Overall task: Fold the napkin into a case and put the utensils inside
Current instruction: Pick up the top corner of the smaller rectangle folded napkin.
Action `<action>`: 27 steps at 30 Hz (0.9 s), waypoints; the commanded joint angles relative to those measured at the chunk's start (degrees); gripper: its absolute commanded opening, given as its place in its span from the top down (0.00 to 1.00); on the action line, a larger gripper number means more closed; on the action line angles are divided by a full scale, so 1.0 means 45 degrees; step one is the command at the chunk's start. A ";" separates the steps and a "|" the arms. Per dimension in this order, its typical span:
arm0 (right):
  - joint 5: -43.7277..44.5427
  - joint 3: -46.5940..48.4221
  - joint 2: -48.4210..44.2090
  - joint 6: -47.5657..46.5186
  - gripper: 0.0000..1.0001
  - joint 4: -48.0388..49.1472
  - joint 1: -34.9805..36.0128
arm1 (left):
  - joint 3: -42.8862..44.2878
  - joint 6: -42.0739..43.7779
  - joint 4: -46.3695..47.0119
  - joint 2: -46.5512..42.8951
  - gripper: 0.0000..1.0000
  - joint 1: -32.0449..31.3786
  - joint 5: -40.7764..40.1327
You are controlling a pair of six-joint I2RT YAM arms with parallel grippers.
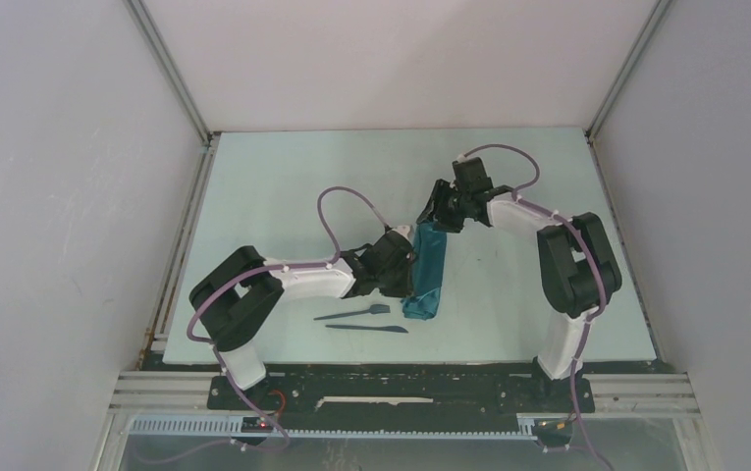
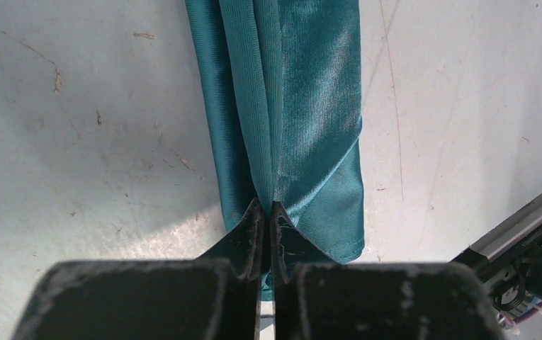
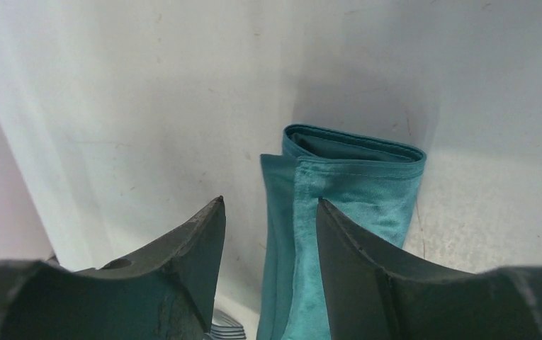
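1. Top camera: fixed high behind the arm bases (image 1: 243, 371), looking down over the whole table (image 1: 283, 196).
2. Left wrist camera: very close, looking down on the napkin (image 2: 303, 106).
3. Right wrist camera: equally close, low over one napkin end.
4. All three views share the napkin.

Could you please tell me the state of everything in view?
case: folded into a narrow strip, lying flat.
left gripper: shut, pinching a fold of the case.
right gripper: open, above the case's far end.
fork: lying loose, outside the case.
knife: lying beside the fork, outside the case.
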 commanded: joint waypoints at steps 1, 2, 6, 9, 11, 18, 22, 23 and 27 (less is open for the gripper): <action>0.1135 0.0814 0.0558 -0.0427 0.42 -0.0770 0.0283 | -0.0245 -0.0199 0.0519 -0.0432 0.96 0.0115 0.0229; 0.1247 0.0920 0.0643 -0.0467 0.42 -0.0828 0.0344 | -0.0263 -0.0199 0.0555 -0.0442 0.97 0.0116 0.0251; 0.1858 0.1393 0.0984 -0.0584 0.43 -0.1161 0.0681 | -0.0358 -0.0233 0.0687 -0.0451 0.98 0.0119 0.0344; 0.2328 0.1685 0.1184 -0.0704 0.44 -0.1337 0.0920 | -0.0422 -0.0236 0.0738 -0.0490 0.98 0.0125 0.0372; 0.2525 0.1882 0.1385 -0.0698 0.46 -0.1492 0.1030 | -0.0458 -0.0238 0.0801 -0.0491 0.99 0.0117 0.0400; 0.4066 0.2325 0.1829 -0.0955 0.47 -0.1994 0.1543 | -0.0549 -0.0258 0.0951 -0.0455 0.99 0.0129 0.0443; 0.4379 0.2564 0.2189 -0.1017 0.49 -0.2138 0.1720 | -0.0578 -0.0296 0.1021 -0.0377 1.00 0.0187 0.0534; 0.4438 0.2580 0.2251 -0.1014 0.50 -0.2115 0.1754 | -0.0578 -0.0297 0.1022 -0.0374 1.00 0.0188 0.0554; 0.4562 0.2610 0.2476 -0.0905 0.64 -0.2007 0.1810 | -0.0665 -0.0280 0.1022 -0.0410 1.00 0.0234 0.0548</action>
